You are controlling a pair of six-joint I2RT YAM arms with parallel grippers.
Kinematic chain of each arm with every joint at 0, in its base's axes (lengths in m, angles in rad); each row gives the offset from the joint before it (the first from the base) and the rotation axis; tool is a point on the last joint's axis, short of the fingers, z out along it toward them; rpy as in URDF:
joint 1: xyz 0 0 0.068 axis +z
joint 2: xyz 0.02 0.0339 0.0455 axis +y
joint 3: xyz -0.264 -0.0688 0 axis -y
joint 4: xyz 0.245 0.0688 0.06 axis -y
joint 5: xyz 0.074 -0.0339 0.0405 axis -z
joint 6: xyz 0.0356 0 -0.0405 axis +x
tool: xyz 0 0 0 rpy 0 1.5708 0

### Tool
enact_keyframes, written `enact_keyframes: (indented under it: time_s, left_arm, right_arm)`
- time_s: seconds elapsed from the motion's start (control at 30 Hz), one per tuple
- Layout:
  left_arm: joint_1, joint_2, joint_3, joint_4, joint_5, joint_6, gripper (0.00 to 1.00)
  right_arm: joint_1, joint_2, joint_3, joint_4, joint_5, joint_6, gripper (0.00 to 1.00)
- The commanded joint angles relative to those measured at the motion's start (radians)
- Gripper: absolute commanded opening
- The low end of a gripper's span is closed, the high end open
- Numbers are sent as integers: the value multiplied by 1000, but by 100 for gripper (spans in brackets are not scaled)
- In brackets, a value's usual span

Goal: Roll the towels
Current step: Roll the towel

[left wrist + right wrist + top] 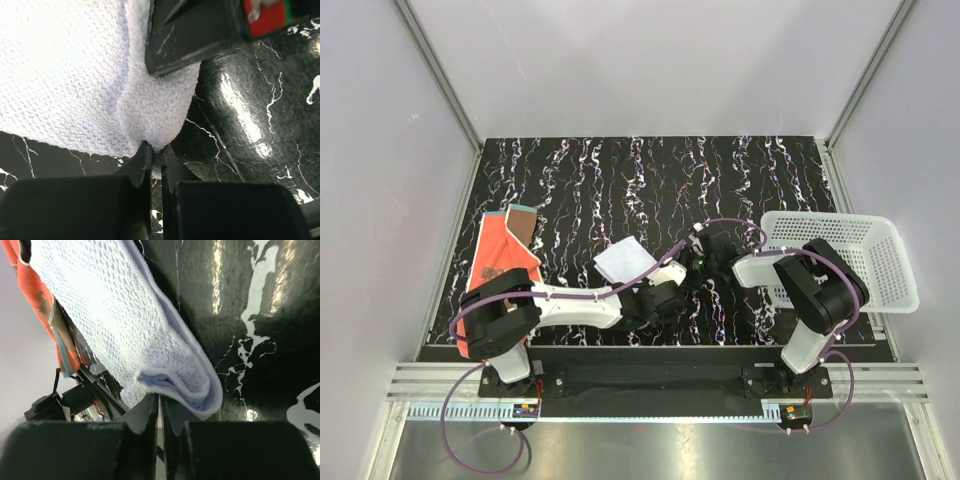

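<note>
The white towel (625,260) lies mid-table, its near end curled into a short roll (195,380). My left gripper (658,283) is shut on a bunched fold of it (160,115), the fingertips (156,149) pinching the cloth. From the right, my right gripper (695,255) meets the same towel. Its fingertips (160,401) stand a thin slit apart and pinch the rolled edge. One right finger (200,35) shows over the towel in the left wrist view. The orange towel (500,255) lies flat at the far left with a brownish corner turned over (523,222); it also shows in the right wrist view (30,295).
A white perforated basket (880,260) stands at the right edge of the black marbled table (620,180), beside the right arm. Grey walls close in the back and both sides. Both arm bases sit at the near edge.
</note>
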Motion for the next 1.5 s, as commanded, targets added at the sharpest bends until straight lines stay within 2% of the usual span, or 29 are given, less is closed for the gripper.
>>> enact_keyframes:
  time_s: [0.0, 0.5, 0.67, 0.77, 0.93, 1.13, 1.3, 1.47]
  left_arm:
    - [-7, 32, -71, -74, 207, -62, 0]
    - [13, -7, -79, -85, 251, -77, 0]
    - [11, -1, -59, -94, 260, -79, 0]
    - [13, 6, -37, -111, 288, -77, 0]
    - [18, 18, 30, -154, 351, -88, 0]
    - [57, 22, 75, -188, 454, -86, 0]
    - [109, 0, 79, -180, 578, -97, 0]
    - [214, -48, 18, -76, 800, -144, 0]
  right_arm:
    - [-44, 45, 21, -95, 55, -76, 12]
    - [-163, 102, 73, -125, -2, -145, 14]
    - [-170, 99, 122, -171, -2, -157, 14]
    - [-170, 73, 183, -265, 35, -187, 14]
    - [-170, -40, 341, -504, 121, -257, 15]
    - [-172, -188, 479, -779, 311, -323, 21]
    - [-173, -313, 472, -914, 446, -324, 22]
    - [-172, -470, 354, -900, 370, -271, 25]
